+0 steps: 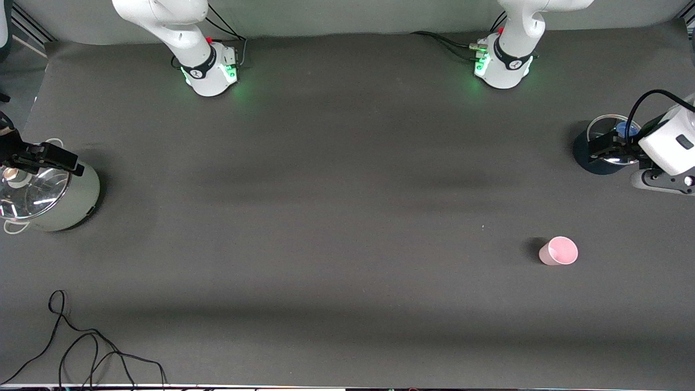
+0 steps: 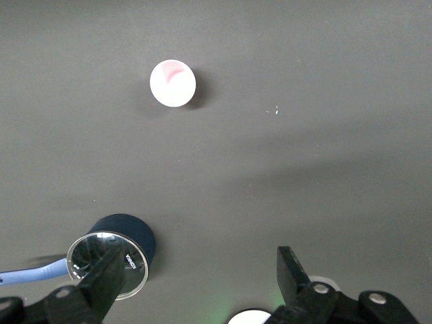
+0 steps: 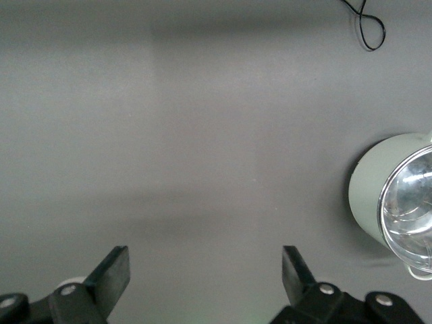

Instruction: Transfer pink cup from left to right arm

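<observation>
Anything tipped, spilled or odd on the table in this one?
Nothing stands out. The pink cup stands upright and empty toward the left arm's end; both pots are upright. A loose black cable trails near the front edge.

Left gripper (image 1: pixel 600 147) hovers at the left arm's table edge, jaws wide (empty); right gripper (image 1: pixel 40 157) likewise at the right arm's edge.

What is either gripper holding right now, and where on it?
Nothing. Left gripper and right gripper are open and empty; the pink cup stands alone on the table.
</observation>
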`<state>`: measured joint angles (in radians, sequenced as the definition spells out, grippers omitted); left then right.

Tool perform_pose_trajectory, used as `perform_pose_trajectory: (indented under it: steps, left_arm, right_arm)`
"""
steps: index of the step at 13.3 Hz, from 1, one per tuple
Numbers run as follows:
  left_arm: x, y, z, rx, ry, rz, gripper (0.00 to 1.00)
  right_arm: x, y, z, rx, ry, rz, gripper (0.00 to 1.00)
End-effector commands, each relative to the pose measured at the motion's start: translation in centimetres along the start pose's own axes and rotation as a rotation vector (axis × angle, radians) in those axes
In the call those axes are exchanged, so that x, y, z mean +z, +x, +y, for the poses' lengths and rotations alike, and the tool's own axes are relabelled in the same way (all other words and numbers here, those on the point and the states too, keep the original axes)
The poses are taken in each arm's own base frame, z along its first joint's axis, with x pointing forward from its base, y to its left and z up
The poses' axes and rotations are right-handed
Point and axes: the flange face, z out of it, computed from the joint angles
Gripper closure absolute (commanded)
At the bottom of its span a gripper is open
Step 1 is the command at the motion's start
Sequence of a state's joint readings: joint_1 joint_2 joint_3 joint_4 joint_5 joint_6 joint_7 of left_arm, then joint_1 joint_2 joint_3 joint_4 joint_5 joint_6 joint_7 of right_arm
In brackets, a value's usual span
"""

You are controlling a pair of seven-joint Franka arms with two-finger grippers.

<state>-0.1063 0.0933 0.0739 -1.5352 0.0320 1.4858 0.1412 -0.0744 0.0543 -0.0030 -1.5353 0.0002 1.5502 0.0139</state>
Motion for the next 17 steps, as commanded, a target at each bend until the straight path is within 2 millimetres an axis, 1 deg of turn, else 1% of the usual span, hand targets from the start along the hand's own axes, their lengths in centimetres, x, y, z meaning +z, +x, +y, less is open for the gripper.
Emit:
perform_pose_trajectory:
  steps: [1,11,17]
  left_arm:
    - [-0.56,0.18,0.23,0.012,-0.005,0.007,0.00]
    - [-0.52,0.10,-0.11,0.008,-0.007,0.004,0.00]
    - [-0.54,0.12,-0.20,0.034,-0.006,0.007,0.00]
  right_arm:
    - [-0.52,0.07,-0.22,0.006,-0.014,0.003,0.00]
    - [-0.43,0.11,-0.23,0.006,-0.014,0.001,0.00]
    - [-0.27,0.16,-0.05,0.007,-0.014,-0.002,0.00]
